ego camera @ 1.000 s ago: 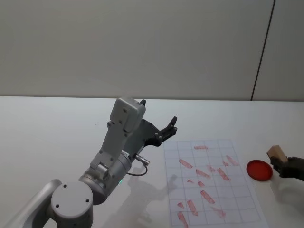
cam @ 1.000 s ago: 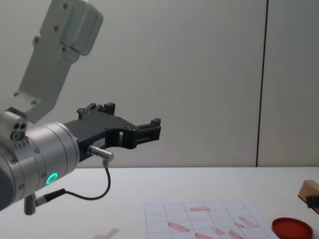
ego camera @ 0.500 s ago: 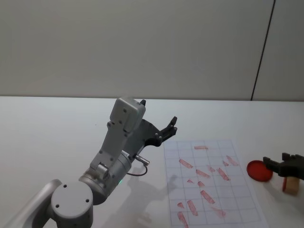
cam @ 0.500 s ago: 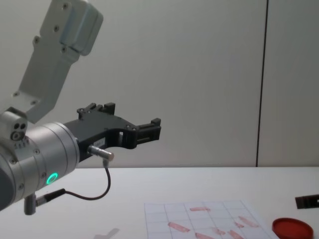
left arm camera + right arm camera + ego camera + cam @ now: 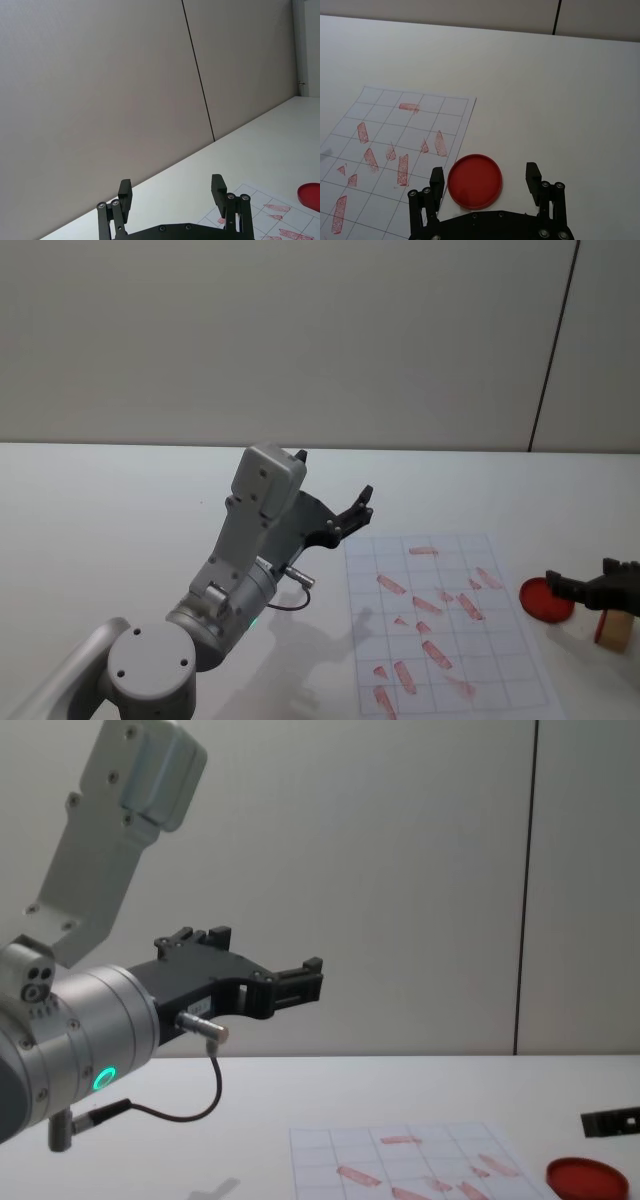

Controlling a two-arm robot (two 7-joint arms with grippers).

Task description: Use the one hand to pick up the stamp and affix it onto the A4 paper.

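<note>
at the head view's right edge, the right gripper [image 5: 590,589] hovers with fingers spread and empty over the red ink pad [image 5: 545,600], the stamp [image 5: 615,627] resting on the table [image 5: 120,510] just beside. the a4 paper [image 5: 440,630] lies left with bare table around. left gripper [image 5: 352,512] hangs raised at centre, fingers apart.

stamp [image 5: 614,628] part hidden behind right gripper [image 5: 592,589], just beside ink pad [image 5: 545,599], pad part covered by gripper, A4 paper [image 5: 447,622] near corner cut off
</note>
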